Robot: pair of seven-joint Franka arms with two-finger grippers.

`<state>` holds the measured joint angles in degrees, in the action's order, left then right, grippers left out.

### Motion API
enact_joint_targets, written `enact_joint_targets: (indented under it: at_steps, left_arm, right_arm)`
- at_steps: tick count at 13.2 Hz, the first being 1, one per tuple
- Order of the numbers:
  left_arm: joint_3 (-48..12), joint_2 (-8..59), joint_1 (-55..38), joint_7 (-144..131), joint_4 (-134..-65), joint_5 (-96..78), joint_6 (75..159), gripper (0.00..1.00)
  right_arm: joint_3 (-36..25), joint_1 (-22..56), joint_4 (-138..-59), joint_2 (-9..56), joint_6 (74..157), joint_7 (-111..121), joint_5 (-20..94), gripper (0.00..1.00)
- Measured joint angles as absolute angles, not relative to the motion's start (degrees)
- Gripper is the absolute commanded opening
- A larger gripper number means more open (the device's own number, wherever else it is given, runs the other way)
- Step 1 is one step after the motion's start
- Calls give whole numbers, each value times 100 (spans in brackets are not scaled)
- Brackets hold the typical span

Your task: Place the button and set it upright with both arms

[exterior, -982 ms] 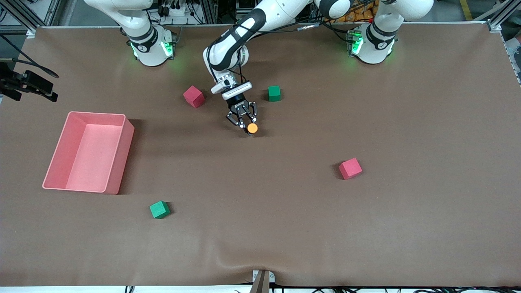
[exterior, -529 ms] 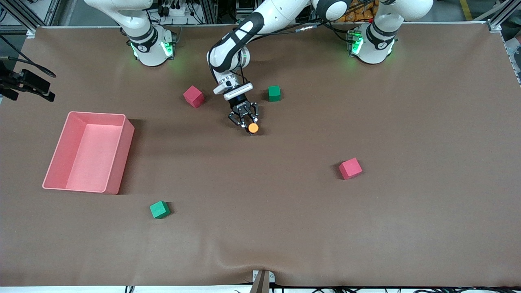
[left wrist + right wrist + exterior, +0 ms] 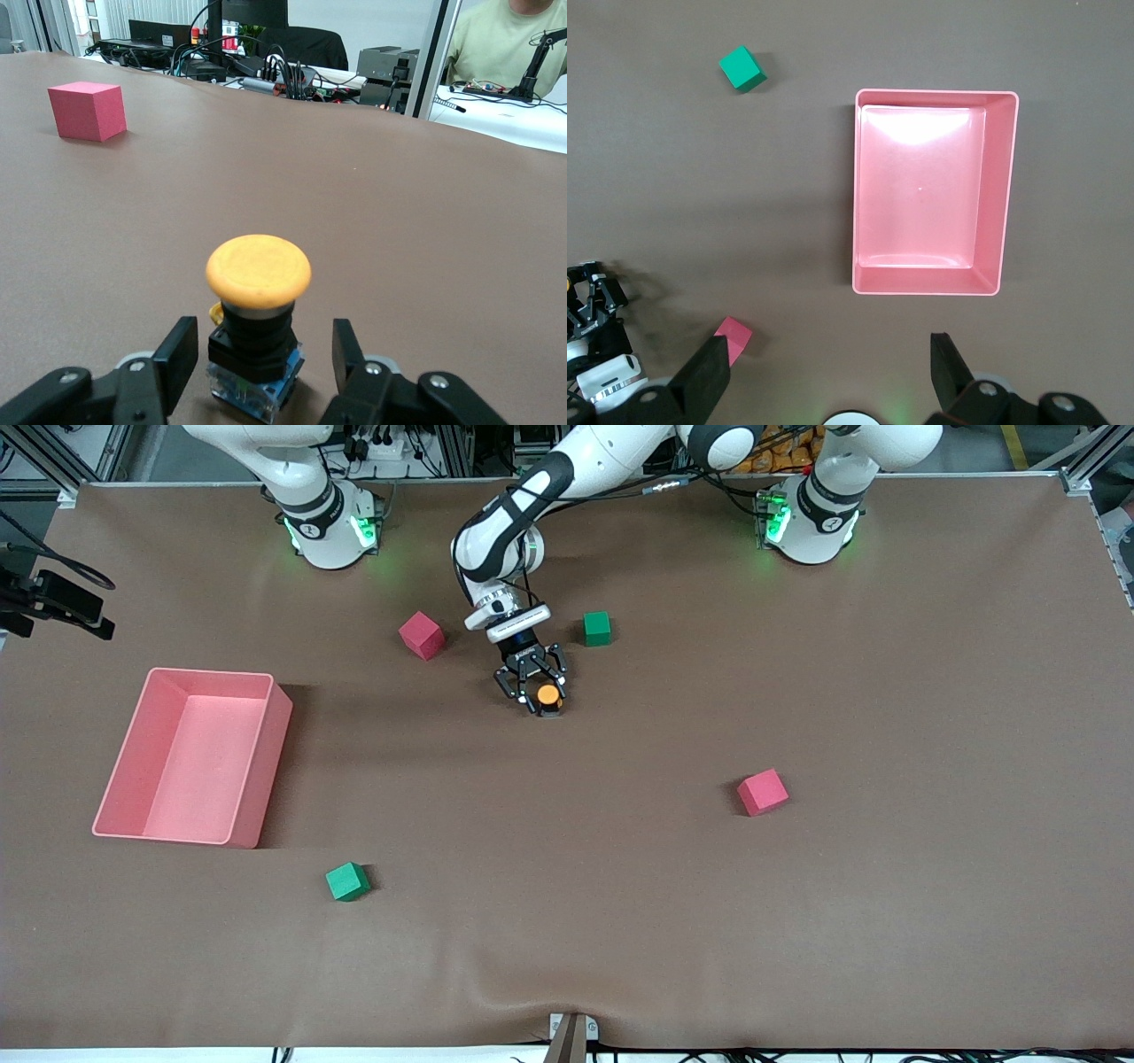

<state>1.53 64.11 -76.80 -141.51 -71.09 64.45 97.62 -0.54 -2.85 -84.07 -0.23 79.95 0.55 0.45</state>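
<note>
Button now upright on the table between two green cubes, nearer the one by the arm bases, left gripper newly spread, fingers flanking it without touching, right gripper wide open, waiting high over the pink bin

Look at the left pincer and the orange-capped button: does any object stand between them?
No. The button stands upright on the table, directly between the open fingers of the left pincer, with small gaps either side. The cubes lie well apart.

The button stands upright on the table, between the left end effector's parted fingers.
</note>
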Motion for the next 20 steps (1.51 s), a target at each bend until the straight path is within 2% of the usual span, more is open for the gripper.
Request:
enact_joint_targets:
  at_steps: [15,20]
  left_arm:
    - [-105,6059,-7820,-12381,-6992,6340,9265,72]
    - [-124,5426,-7738,-11265,-6879,5557,9177,72]
  right_arm:
    - [0,-90,-8354,25,7850,54,47,100]
    - [-5,-63,-8353,25,7851,53,46,100]
